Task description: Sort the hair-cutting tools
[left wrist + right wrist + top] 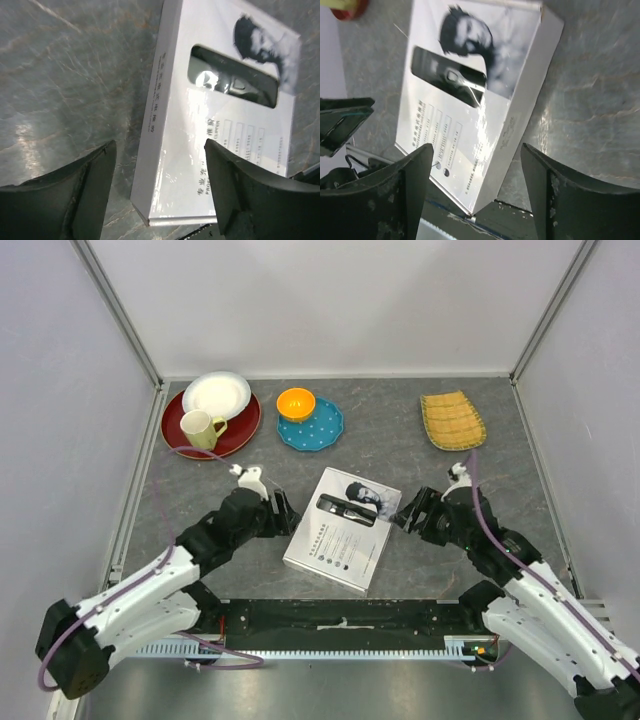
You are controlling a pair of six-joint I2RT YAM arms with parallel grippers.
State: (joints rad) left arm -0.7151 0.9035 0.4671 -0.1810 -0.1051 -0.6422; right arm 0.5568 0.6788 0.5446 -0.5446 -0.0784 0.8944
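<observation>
A closed white cardboard box (335, 545) lies flat at the table's middle. The black-and-silver clipper (346, 509) shows through its window. The comb attachments, cylinder and cord are out of view. My left gripper (287, 512) is open and empty at the box's left edge. In the left wrist view the gripper (160, 150) straddles the near corner of the box (175, 150), with the clipper (232, 82) behind the window. My right gripper (408, 512) is open and empty at the box's right edge. In the right wrist view the gripper (476, 150) straddles a corner of the box (485, 140), with the clipper (447, 75) in view.
A red plate (240, 432) at the back left holds a white bowl (216, 394) and a yellow mug (200, 428). A teal dotted plate (325, 430) holds an orange bowl (296, 403). A yellow woven tray (452, 420) lies at the back right.
</observation>
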